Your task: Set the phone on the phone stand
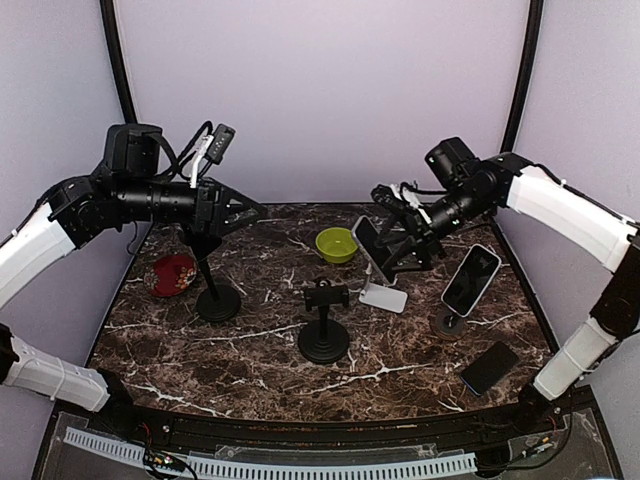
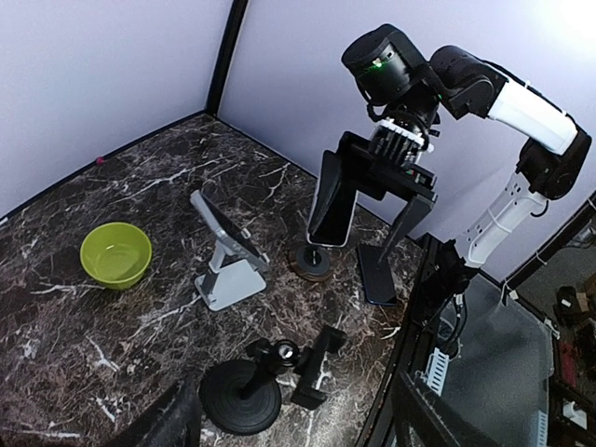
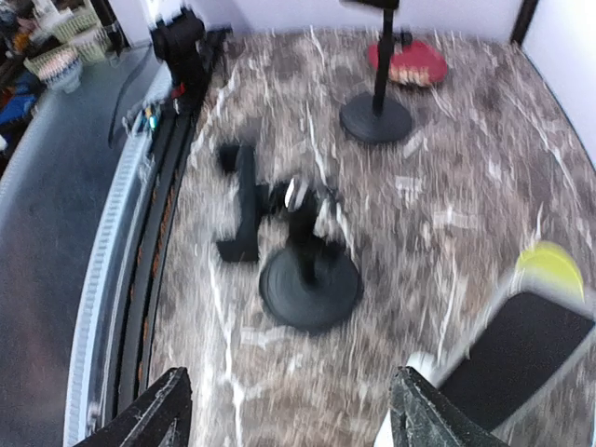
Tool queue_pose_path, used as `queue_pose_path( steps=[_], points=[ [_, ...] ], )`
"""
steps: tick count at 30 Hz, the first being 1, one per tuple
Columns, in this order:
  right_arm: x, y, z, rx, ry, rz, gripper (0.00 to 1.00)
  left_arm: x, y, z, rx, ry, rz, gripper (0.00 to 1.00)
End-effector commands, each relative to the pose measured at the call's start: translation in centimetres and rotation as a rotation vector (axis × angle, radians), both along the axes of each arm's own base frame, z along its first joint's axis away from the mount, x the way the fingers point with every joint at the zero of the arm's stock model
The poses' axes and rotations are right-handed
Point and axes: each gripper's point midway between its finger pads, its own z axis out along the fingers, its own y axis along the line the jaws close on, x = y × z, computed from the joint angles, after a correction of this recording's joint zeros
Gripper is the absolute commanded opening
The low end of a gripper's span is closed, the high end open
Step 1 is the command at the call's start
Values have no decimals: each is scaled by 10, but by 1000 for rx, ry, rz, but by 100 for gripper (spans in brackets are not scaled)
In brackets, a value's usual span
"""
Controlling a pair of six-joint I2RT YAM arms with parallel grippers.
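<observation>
The phone [image 1: 368,247] sits on the white stand [image 1: 385,297] near the middle of the marble table [image 1: 250,350], a little right of centre. It leans back against the stand's rest with its bottom edge in the lip, so its long axis runs steeply upward. From above, the top end tips toward the back wall and slightly to the left. The dark screen faces up and toward the right arm's side.

The right gripper [image 3: 289,400] hangs just beside the phone, on the screen side, and is not touching it. Its jaws are spread wide with nothing between them. Its own camera is blurred, but it shows bare tabletop in the gap and the phone off to the lower right.

The left gripper [image 1: 250,212] is well apart from all this, up over the left half of the table above a tall black stand [image 1: 218,302]. It is open too, and empty.

A green bowl [image 1: 336,244] sits just behind the white stand, on its left, and a red bowl [image 1: 172,275] lies far left. A black clamp stand [image 1: 324,335] stands in front of the white one. On the right a second phone [image 1: 471,280] is propped upright on a round base [image 1: 447,323] — and a third phone [image 1: 489,368] lies flat near the front right corner.
</observation>
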Motion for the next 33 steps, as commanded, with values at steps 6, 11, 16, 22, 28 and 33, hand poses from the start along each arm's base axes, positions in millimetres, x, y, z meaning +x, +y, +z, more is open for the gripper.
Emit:
queue_pose_path(
  steps=[6,11,16,22,28,33],
  points=[
    [-55,-123,-125,-467,-158,17,100,-14,-49,4,4,-153,-74,72],
    [-87,-183,-181,-708,-212,120,100,-19,-77,-3,56,-186,-125,73],
    [-93,-217,-210,-851,-284,166,100,-22,-90,-10,62,-186,-154,73],
    [-92,-236,-233,-940,-331,208,100,-26,-94,-17,70,-180,-169,73],
    [-93,-244,-242,-985,-324,231,100,-29,-91,-19,69,-189,-168,73],
    [-100,-244,-247,-986,-285,262,99,-30,-90,-20,68,-187,-172,73]
  ],
)
